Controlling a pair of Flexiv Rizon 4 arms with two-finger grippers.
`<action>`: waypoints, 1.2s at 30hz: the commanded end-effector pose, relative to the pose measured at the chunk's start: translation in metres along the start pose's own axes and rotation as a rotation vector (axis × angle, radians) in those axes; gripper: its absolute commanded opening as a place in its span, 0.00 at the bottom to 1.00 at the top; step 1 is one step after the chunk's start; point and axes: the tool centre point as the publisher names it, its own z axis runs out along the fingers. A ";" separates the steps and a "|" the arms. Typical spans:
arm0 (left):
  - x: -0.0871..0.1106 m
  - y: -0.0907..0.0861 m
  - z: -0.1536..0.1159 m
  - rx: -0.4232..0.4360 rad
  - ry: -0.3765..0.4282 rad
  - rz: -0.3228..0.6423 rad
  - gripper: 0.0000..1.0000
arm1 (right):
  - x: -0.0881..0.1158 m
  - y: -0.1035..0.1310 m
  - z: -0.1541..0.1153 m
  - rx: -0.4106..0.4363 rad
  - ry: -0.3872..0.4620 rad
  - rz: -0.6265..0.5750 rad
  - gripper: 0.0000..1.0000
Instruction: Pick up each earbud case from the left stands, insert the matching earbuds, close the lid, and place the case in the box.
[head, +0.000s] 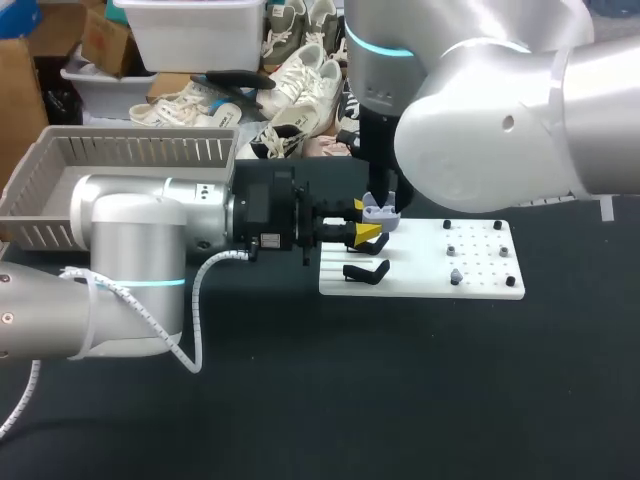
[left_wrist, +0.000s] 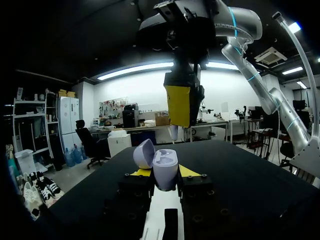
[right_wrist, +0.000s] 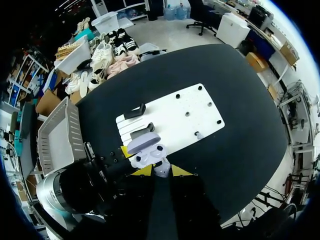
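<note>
Right now the earbud case (left_wrist: 164, 162) sits up off the table (head: 400, 400), just over the far-left edge of the white board (head: 480, 285), and the left gripper (left_wrist: 165, 174) is clamped on its lower body from both sides. The lid (left_wrist: 144, 153) is swung open and leans away to one side. Directly above hangs the right gripper (right_wrist: 161, 171), its yellow tips pinching a small white piece that I take to be an earbud (right_wrist: 160, 169).

How will it handle? The case looks like a light, hard, glossy shell with rounded sides, so I'd expect it to be slippery and prone to twisting in the pads if pushed off-centre. The low grip on the body is the sensible one, since it leaves the wells and the lid free. The hinge is likely the weak point, so the lid wants a gentle push near its free edge. The earbud is tiny and smooth, needs only a soft pinch, and could easily pop out.

What's hard to see? The wells read as dark round spots from the right wrist, so I can't say whether either is filled. The earbud's orientation is unclear. From overhead the right arm's bulk covers some of the table beyond the board, and the left arm hides part of the box (head: 60, 150). One black stand shows only in part.
</note>
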 end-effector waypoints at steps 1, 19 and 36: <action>0.001 -0.001 0.001 -0.005 -0.001 0.002 0.00 | -0.002 0.005 0.003 0.009 0.003 -0.002 0.00; 0.001 -0.001 0.001 -0.005 -0.001 0.002 0.00 | -0.008 0.008 0.011 0.028 0.017 -0.008 0.00; 0.001 -0.001 0.001 -0.005 -0.001 0.002 0.00 | -0.008 0.008 0.019 0.042 0.030 0.000 0.00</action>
